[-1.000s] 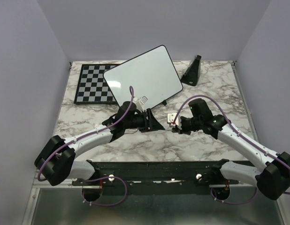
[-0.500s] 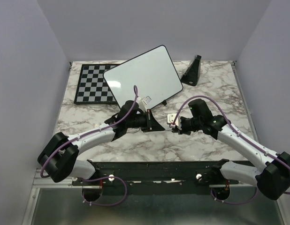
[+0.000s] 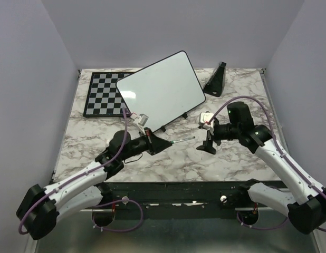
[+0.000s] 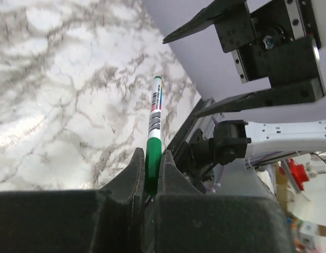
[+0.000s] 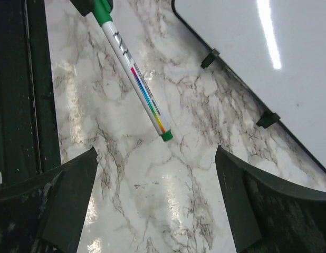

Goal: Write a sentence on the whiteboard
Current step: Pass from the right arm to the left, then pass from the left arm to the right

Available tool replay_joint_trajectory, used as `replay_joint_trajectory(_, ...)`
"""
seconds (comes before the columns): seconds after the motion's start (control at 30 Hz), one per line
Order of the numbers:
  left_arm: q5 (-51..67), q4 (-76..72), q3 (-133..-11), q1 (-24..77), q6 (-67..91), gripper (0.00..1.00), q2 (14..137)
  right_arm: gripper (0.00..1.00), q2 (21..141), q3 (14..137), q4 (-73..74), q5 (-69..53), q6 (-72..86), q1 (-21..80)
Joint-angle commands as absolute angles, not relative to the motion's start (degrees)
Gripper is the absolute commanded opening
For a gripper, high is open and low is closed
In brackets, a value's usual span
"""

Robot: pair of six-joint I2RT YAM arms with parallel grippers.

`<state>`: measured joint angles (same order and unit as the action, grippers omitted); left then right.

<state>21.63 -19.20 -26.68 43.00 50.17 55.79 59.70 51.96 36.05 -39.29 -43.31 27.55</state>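
The whiteboard [image 3: 162,88] lies at about 12 o'clock from the middle of the marble table [image 3: 242,95]. It is turned so that its long edges run from roughly 8 o'clock to 2 o'clock. Its glossy face reflects a streak of light, and its 9 o'clock corner overlaps the right edge of the chessboard [image 3: 99,95] in the overhead view. A black wedge-shaped object [image 3: 216,79] stands at the whiteboard's 3 o'clock side, just apart from it.

The left claw [image 3: 159,143] sits off the whiteboard's near edge, at about 6 o'clock from it. It is clamped on a green-and-white marker [image 3: 181,140]. The left wrist view shows the marker [image 4: 154,118] pinched at one green end between the two fingers, with the white printed barrel jutting out. The marker points toward 3 o'clock, straight at the right claw [image 3: 207,141].

The right claw is at about 5 o'clock from the whiteboard, with its fingers spread wide apart and nothing between them. In its own camera the marker's [image 5: 135,74] free green end lies between and ahead of the fingers [image 5: 68,195], not touching them. The whiteboard's black rim [image 5: 231,89] and two small feet show at 1 o'clock in that view.
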Motion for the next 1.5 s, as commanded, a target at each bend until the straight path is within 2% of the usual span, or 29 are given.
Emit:
replay_joint_trajectory(0.0, 10.3, -33.81, -16.91, 43.68, 42.11, 0.0, 41.88, 1.0, 56.43, 56.95, 35.78, -46.75, -33.85, 25.05)
replay_joint_trajectory(0.1, 6.25, -39.02, -13.02, 43.94, 38.16, 0.0, 34.66, 1.0, 57.03, 60.98, 33.84, -52.62, -23.93, 22.95)
replay_joint_trajectory(0.2, 2.38, -44.63, -10.64, 44.03, 36.04, 0.0, 31.39, 1.0, 60.63, 63.37, 32.27, -67.9, -15.14, 21.71)
replay_joint_trajectory(0.23, 1.85, -48.3, -10.46, 43.95, 35.86, 0.0, 31.38, 1.0, 62.82, 62.59, 29.65, -72.12, -11.99, 21.71)
replay_joint_trajectory(0.27, 1.06, -49.91, -10.55, 43.95, 35.42, 0.0, 31.64, 1.0, 63.45, 58.4, 18.48, -78.16, -0.73, 21.62)
replay_joint_trajectory(0.37, 0.88, -54.83, -12.39, 44.03, 34.63, 0.0, 34.79, 0.97, 65.73, 51.7, -8.76, -77.44, 24.25, 21.8)
replay_joint_trajectory(0.57, 3.95, -58.8, -17.22, 44.47, 34.28, 0.0, 42.97, 0.93, 70.66, 50.63, -28.43, -76.47, 44.0, 23.46)
replay_joint_trajectory(0.63, 5.36, -59.5, -17.58, 44.65, 34.45, 0.0, 44.47, 0.92, 71.01, 51.32, -30.84, -76.12, 45.87, 24.17)
replay_joint_trajectory(0.97, 14.93, -53.7, -19.86, 44.74, 34.45, 0.0, 45.44, 0.88, 71.19, 54.23, -17.85, -74.09, 36.57, 24.61)
replay_joint_trajectory(1.27, 19.42, -53.17, -21.09, 44.65, 36.21, 0.0, 48.25, 0.85, 71.98, 54.58, -20.3, -76.2, 39.64, 24.52)
replay_joint_trajectory(1.47, 19.77, -53.09, -21.44, 44.65, 36.47, 0.0, 49.39, 0.74, 72.16, 54.14, -20.48, -77.17, 40.51, 24.61)
